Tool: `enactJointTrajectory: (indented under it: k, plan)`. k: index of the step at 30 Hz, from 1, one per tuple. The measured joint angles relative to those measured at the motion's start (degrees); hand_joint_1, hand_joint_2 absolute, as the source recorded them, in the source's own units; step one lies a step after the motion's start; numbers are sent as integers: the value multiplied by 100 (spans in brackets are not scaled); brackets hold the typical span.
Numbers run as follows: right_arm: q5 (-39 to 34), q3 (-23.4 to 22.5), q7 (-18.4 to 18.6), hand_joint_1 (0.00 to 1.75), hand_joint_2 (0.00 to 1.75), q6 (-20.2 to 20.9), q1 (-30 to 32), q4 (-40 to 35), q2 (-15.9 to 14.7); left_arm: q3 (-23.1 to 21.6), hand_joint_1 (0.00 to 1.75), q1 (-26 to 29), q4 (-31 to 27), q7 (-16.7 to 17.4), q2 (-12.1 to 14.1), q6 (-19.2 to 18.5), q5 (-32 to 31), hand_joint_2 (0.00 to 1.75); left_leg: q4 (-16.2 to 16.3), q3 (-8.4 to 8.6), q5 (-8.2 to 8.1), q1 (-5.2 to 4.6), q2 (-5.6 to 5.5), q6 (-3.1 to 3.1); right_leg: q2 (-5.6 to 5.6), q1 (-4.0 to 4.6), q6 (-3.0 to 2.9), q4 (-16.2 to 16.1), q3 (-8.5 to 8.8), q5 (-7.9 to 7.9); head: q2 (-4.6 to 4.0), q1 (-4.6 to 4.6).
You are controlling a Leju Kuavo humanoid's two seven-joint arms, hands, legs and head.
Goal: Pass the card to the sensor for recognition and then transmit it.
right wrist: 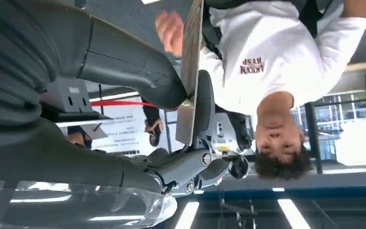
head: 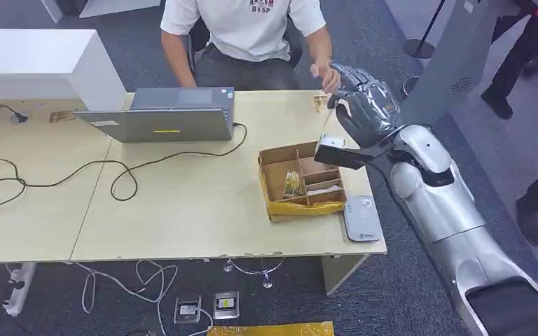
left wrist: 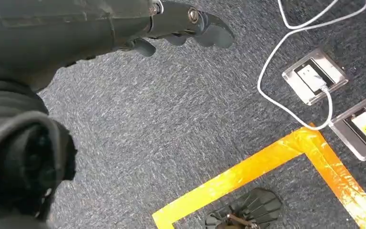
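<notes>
- Right arm (head: 448, 210) comes in from the near right corner of the desk (head: 182, 210) and reaches up past its right edge, toward the person (head: 245, 35) seated at the far side.
- Right hand (head: 364, 105) is raised above the far right corner; in the right wrist view it (right wrist: 162, 95) pinches the card (right wrist: 190, 62) between thumb and fingers, card seen edge-on.
- Person's hand (head: 322, 75) is up just beside the card, close to touching; actual contact I can't confirm.
- Card reader (head: 361, 217) lies flat at the right edge of the desk, beside the cardboard tray (head: 301, 180); the card is well clear of it.
- My read: sensor pass looks done, the handover is in progress. Left to do: person takes hold, hand releases.
- Left hand (left wrist: 186, 26) hangs over the carpet, fingers loosely apart, holding nothing.
</notes>
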Motion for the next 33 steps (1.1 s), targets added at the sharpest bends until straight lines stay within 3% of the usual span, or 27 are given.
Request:
enactJointTrajectory:
  k: [4,8,15,20,25,33]
  plan:
    - [63,9,-78,175,175,-28,-20,-9,4,-4,0,-51,0,0,-4,-74,-116,0,0,-2,0,0,-1,0,-1,0,0,0,0,0,0,0]
    - [184,63,-383,175,175,-230,-240,215,37,-46,0,-158,0,20,-2,-197,-286,0,0,-7,0,0,-3,0,-1,0,0,3,-2,0,0,0]
    - [356,243,-776,175,175,-667,-1292,1737,454,-131,0,-321,-9,57,-9,-343,-446,0,0,-9,3,0,-4,0,-4,0,0,10,-3,0,0,-2]
    - [505,380,-719,175,175,-673,-1991,2770,899,-133,0,-376,-9,98,-13,-378,-450,0,0,-12,3,1,-4,0,-3,1,-1,10,-10,0,0,-2]
    - [649,527,-566,175,175,-525,-2280,3465,1279,-131,0,-374,-9,136,-24,-439,-398,0,0,-15,3,1,-5,-1,-3,1,-2,10,-14,-1,0,0]
    - [891,754,-175,175,175,-221,-2367,4030,1560,-129,0,-349,-9,225,-24,-476,-376,0,0,-15,3,1,-6,0,-6,0,-2,9,-13,-1,0,0]
